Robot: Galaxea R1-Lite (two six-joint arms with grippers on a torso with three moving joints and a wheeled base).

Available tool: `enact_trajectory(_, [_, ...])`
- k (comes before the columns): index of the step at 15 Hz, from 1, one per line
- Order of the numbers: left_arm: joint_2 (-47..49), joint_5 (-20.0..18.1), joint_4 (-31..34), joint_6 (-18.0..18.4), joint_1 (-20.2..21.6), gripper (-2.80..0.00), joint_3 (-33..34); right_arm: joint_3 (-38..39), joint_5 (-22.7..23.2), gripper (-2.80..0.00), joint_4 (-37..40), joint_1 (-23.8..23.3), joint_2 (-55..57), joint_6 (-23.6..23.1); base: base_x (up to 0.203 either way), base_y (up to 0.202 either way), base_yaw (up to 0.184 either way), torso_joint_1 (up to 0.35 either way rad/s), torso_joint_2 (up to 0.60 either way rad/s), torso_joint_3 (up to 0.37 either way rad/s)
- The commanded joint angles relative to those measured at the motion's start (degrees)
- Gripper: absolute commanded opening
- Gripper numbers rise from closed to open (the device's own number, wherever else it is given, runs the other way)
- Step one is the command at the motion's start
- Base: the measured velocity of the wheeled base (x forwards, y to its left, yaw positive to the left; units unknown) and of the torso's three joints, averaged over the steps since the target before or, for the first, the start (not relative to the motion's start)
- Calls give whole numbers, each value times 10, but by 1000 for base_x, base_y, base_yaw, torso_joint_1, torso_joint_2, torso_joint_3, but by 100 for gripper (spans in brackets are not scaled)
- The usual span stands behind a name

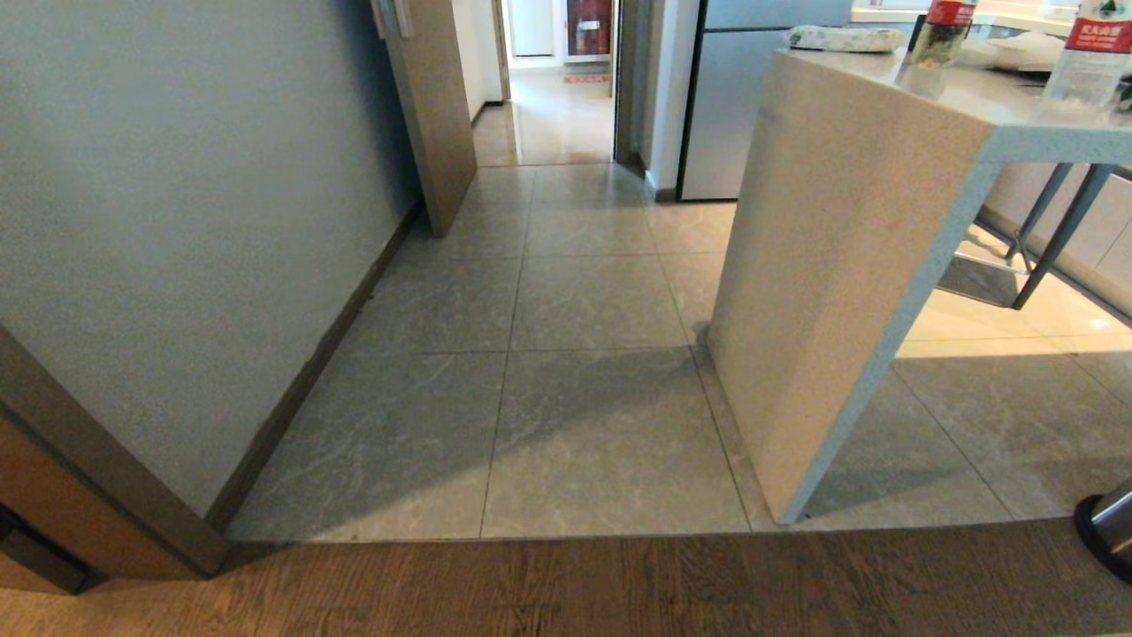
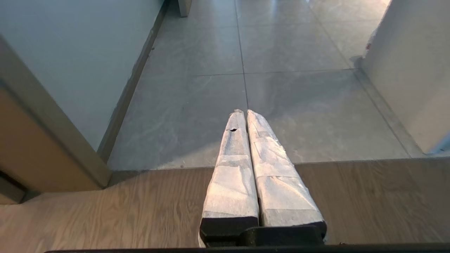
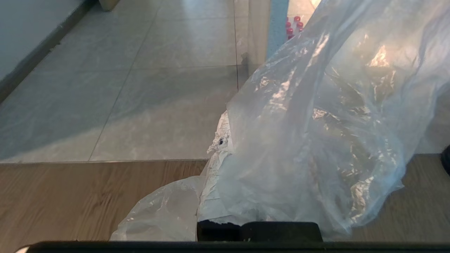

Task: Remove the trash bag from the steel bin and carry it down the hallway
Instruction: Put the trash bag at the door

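The floor (image 1: 584, 425) is grey shiny tile, and close to the robot it turns into brown wood planks (image 1: 619, 584). On the left a grey wall (image 1: 177, 221) runs along the tiles with a dark strip at its foot, and part of a brown door frame (image 1: 53, 522) is cut off at the corner. Further on, a brown door (image 1: 438, 115) stands open, and past it the hallway (image 1: 557, 115) goes on, bright and far away. To the right stands a pale counter (image 1: 840, 265) with bottles (image 1: 942, 31) on top, cut off at the top edge. The bin (image 1: 1110, 526) peeks in at the far right edge on the wood; only a bit of its steel side and black base shows. The left gripper (image 2: 242, 111) hangs above the wood edge with its white wrapped fingers (image 2: 233, 168) pressed together, holding nothing. The right gripper (image 3: 219, 140) is mostly hidden by the bag (image 3: 316, 140). Its fingers are together and clamped on the bag, which hangs clear of the bin and drapes over them. What is in the bag is hard to make out. Small red caps (image 3: 293, 26) show behind it.
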Motion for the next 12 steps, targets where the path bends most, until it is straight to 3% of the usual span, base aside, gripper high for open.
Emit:
enact_trajectory(1, [0,0,0,0,0,-280,0,1,0,-280,0,0,1,0,192,0,3,8,8,-7])
enact_trajectory(12, [0,0,0,-2,0,-280,0,1,0,-280,0,0,1,0,190,0,2,2,2,3])
